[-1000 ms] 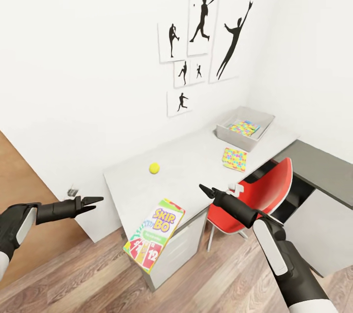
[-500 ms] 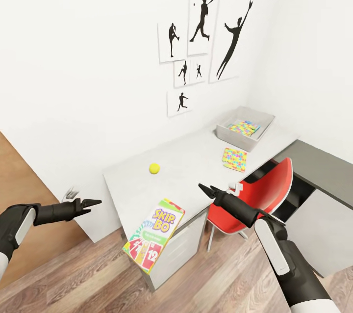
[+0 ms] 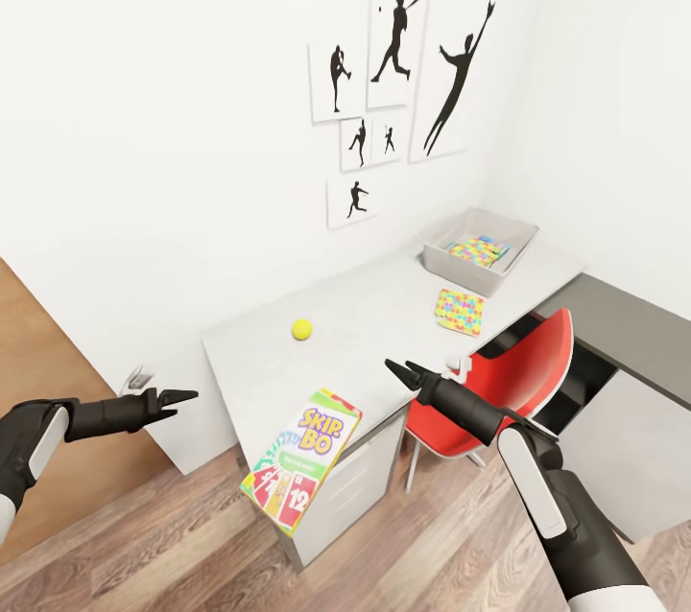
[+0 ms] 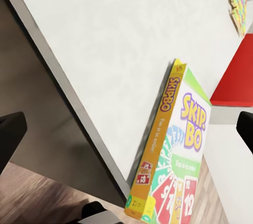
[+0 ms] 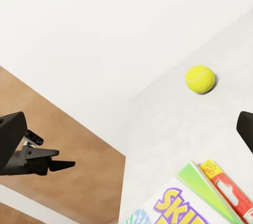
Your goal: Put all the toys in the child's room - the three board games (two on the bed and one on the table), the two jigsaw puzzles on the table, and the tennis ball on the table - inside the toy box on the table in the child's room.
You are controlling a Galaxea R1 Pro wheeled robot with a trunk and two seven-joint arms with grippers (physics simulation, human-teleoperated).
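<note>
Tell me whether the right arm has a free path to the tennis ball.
Probably yes: the right end effector hovers open over the table, and bare tabletop lies between it and the tennis ball.

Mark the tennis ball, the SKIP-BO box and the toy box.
tennis ball (image 3: 302,329), head view, centre of ball.
SKIP-BO box (image 3: 302,470), head view, middle of printed lid.
toy box (image 3: 459,269), head view, near outer wall.

walls white | floor (image 3: 192,545) wood-plank | red chair (image 3: 518,382) | silhouette pictures (image 3: 393,94)
</note>
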